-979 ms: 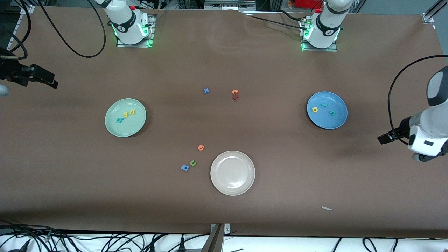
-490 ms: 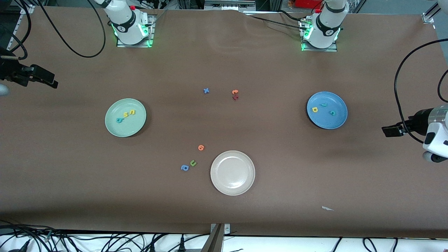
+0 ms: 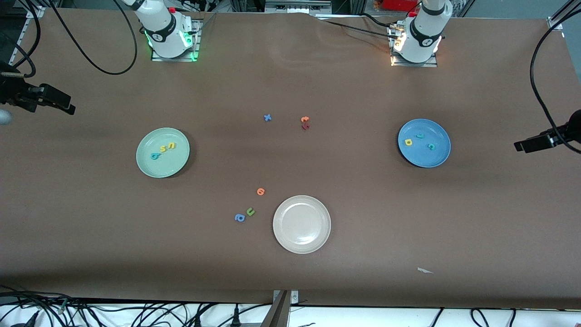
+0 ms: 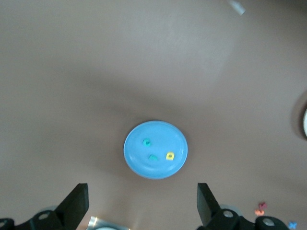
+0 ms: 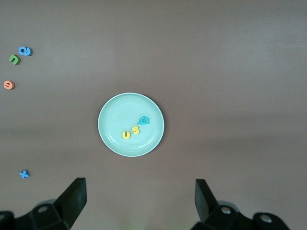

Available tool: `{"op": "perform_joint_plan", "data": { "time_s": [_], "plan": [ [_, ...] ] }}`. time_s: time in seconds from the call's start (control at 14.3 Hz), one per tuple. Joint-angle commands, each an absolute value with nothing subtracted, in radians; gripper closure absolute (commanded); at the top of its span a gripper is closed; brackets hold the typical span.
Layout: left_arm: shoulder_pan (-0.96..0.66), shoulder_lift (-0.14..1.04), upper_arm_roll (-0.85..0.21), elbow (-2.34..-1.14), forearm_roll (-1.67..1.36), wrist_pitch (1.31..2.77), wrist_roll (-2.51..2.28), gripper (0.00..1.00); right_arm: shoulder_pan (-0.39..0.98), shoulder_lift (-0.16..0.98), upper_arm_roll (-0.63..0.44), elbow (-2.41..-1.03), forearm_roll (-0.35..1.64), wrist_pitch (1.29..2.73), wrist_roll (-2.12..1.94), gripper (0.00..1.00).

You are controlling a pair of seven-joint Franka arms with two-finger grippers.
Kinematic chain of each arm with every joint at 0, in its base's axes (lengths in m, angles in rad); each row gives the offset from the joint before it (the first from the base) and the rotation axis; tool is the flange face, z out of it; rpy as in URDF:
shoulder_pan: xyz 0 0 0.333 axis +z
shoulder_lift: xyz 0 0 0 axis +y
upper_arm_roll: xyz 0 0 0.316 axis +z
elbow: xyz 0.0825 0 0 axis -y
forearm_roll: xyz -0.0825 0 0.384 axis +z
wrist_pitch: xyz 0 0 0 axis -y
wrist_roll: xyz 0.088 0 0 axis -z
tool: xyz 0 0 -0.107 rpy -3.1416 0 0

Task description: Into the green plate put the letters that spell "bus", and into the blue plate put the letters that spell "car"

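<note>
Mint-green and holding its full word, the green plate (image 3: 162, 152) is carrying the yellow u (image 3: 171, 146), the yellow s (image 3: 163, 149) and the teal b (image 3: 155, 156). The right fingers (image 5: 139, 203) are hanging high over it toward the right arm's end of the tabletop (image 3: 290, 272), spread wide and gripping nothing, that arm simply waiting.

Between the plates, the blue x (image 3: 267, 117), the orange letters (image 3: 305, 120), the green u (image 3: 250, 211), the blue round letter (image 3: 239, 218) and the cream-white plate (image 3: 301, 245) are lying untouched, well apart from either pair of fingers.

The blue plate (image 3: 424, 159) is holding the yellow a (image 3: 408, 142), the thin teal r (image 3: 420, 136) and the teal c (image 3: 431, 146).

The left fingers (image 4: 141, 206), fully spread and empty, have been pulling away toward the left arm's end of the tabletop over the last second, the plate now lying far below them. I am judging the task complete, with both arms retiring.
</note>
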State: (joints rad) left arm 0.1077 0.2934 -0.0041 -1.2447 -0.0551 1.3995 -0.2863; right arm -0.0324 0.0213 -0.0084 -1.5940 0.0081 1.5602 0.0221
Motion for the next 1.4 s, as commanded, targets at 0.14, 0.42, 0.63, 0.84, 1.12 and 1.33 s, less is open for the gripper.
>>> {"op": "perform_joint_plan", "data": {
  "time_s": [0.14,0.42,0.63,0.84,1.12,1.33],
  "plan": [
    [0.084,0.052,-0.012,-1.585,-0.017,1.611,-0.204,0.04,-0.034,0.020,-0.003,-1.591,-0.003,1.574,0.026,0.00],
    [0.074,0.063,-0.015,-1.605,0.023,1.597,-0.126,0.01,-0.034,0.021,-0.006,-1.591,-0.003,1.575,0.012,0.00],
    [0.074,0.078,-0.009,-1.595,0.023,1.595,-0.139,0.00,-0.034,0.021,-0.006,-1.589,-0.003,1.575,0.012,0.00],
    [0.084,0.103,-0.012,-1.598,0.025,1.597,-0.124,0.01,-0.034,0.021,-0.006,-1.589,-0.003,1.575,0.012,0.00],
    [0.087,0.104,-0.014,-1.615,0.026,1.595,-0.087,0.01,-0.034,0.021,-0.006,-1.589,-0.003,1.575,0.012,0.00],
    [0.089,0.109,-0.014,-1.614,0.028,1.608,-0.077,0.02,-0.034,0.023,-0.006,-1.588,-0.003,1.575,0.012,0.00]
  ]
}}
